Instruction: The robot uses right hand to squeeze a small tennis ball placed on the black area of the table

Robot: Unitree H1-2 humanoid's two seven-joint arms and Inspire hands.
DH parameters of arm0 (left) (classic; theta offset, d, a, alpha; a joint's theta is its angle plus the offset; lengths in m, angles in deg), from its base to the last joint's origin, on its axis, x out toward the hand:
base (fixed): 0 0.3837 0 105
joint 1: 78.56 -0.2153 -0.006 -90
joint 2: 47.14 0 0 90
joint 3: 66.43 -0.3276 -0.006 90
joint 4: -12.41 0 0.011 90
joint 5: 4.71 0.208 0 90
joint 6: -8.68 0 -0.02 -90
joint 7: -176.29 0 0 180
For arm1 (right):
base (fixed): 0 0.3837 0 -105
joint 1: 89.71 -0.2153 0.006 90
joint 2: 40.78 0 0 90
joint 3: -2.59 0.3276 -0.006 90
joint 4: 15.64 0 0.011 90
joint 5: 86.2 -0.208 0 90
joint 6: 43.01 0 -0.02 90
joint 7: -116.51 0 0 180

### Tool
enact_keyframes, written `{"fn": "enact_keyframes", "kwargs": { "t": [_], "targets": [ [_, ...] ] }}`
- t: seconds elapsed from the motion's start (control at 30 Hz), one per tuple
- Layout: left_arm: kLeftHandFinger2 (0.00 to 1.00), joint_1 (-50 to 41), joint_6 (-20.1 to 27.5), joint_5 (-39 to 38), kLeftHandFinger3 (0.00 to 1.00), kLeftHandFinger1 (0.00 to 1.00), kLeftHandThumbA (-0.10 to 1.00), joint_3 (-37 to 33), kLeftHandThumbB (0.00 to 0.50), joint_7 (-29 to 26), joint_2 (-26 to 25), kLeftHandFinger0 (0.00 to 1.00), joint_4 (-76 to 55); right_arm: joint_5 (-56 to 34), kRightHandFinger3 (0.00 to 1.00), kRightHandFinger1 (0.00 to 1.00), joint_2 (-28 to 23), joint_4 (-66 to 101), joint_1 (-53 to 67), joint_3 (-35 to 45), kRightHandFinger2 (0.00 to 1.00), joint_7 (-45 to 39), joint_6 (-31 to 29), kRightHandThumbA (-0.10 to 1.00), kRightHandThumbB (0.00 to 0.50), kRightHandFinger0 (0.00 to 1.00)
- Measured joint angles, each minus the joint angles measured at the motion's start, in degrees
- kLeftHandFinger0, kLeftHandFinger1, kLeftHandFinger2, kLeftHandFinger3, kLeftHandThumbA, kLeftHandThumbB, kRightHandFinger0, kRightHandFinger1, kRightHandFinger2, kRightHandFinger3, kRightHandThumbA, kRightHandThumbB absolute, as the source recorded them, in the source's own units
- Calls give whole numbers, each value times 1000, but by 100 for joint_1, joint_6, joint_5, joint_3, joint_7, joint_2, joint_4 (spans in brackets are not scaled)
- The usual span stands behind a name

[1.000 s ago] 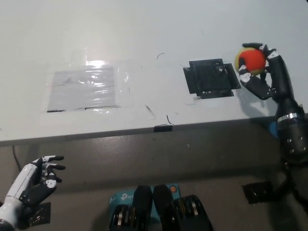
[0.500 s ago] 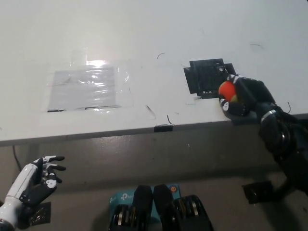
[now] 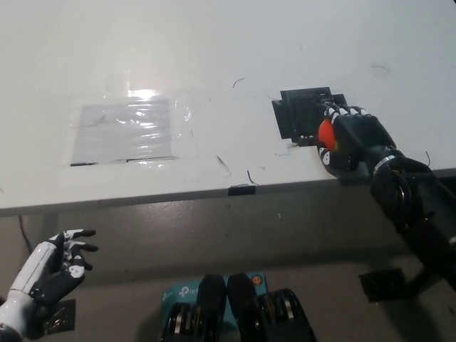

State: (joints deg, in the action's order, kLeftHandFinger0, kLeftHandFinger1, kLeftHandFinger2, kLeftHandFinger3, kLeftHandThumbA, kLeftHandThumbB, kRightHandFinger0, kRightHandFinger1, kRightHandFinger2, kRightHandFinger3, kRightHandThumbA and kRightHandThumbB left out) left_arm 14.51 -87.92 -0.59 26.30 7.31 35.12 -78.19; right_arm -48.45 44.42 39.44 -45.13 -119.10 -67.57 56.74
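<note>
My right hand (image 3: 349, 141) fingers are open round the tennis ball (image 3: 326, 133) at the black patch's (image 3: 305, 114) 4 o'clock; feels-light, springy, best squeezed across its middle. Left hand (image 3: 53, 269) idles, fingers spread.

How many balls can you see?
1. The ball is orange-red, within the open black right hand at the black patch on the table. None shows elsewhere.

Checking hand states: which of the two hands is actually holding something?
Neither: the black right hand is at the table's right edge by the black area, open around the orange ball. The white left hand rests below the table, open.
</note>
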Motion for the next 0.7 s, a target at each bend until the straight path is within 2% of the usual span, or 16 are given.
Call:
{"fn": "enact_keyframes", "kwargs": {
  "t": [0.1, 0.17, 0.3, 0.47, 0.57, 0.7],
  "targets": [
    [637, -4, 1, 3, 747, 481, -5, 0, 18, 0, 0, 355, 1, 32, 1000, 1000, -10, 152, 30, 0, 1000, -83, 42, 275, 453, 1000],
    [645, -8, 4, 3, 743, 477, -53, 0, 13, 1, 0, 362, 2, 46, 1000, 1000, -16, 263, 58, 9, 1000, -127, 52, 285, 460, 1000],
    [661, -11, 4, 1, 762, 505, -10, 0, 20, 3, 0, 387, 3, 48, 1000, 1000, -14, 472, 157, 76, 1000, -184, 64, 245, 494, 1000],
    [659, -14, 1, 2, 761, 500, -16, 1, 21, 4, 0, 378, 2, 43, 1000, 1000, 1, 739, 317, 256, 1000, -215, 82, 257, 500, 1000],
    [644, -13, 2, 2, 750, 479, 11, 0, 31, 4, 0, 349, 2, 44, 1000, 1000, 8, 901, 396, 337, 1000, -234, 98, 355, 500, 1000],
    [642, -14, 3, 0, 757, 490, 23, 4, 23, 4, 0, 371, 4, 48, 1000, 1000, 5, 1403, 487, 443, 1000, -309, 175, 439, 500, 1000]
  ]
}}
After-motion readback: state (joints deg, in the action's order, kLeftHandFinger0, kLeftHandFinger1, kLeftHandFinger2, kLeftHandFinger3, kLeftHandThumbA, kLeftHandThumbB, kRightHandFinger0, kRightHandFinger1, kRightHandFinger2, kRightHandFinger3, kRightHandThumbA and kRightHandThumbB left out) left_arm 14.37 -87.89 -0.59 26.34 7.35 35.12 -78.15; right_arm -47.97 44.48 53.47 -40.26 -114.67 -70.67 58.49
